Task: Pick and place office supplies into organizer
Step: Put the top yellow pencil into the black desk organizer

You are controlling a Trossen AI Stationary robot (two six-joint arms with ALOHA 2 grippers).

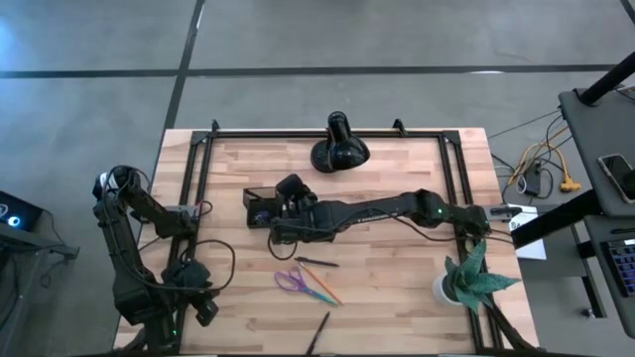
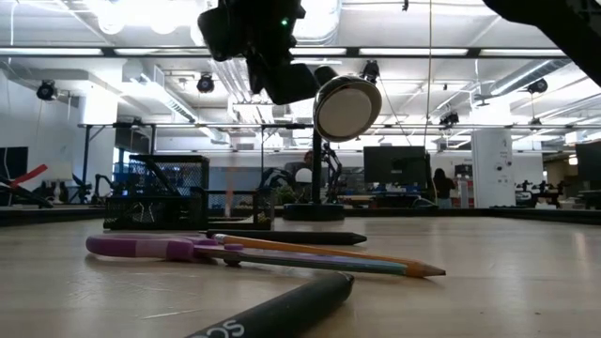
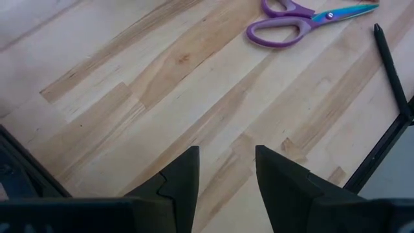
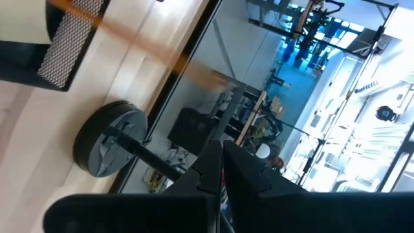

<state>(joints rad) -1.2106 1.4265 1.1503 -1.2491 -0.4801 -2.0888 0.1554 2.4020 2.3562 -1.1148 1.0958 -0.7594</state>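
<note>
One black mesh organizer [image 1: 262, 207] sits left of table centre, in front of one black dome lamp [image 1: 339, 151]; the right gripper [image 1: 290, 190] hangs just beside it, jaws clenched with nothing visibly between them. Loose on the wood nearer the front edge: one pair of purple-handled scissors [image 1: 291, 281], one orange pencil [image 1: 319, 285] crossing them, two black pens [image 1: 317, 262] [image 1: 318, 332]. The left gripper [image 3: 226, 184] waits at the front-left corner, jaws parted, empty; one potted plant [image 1: 471, 278] front right.
</note>
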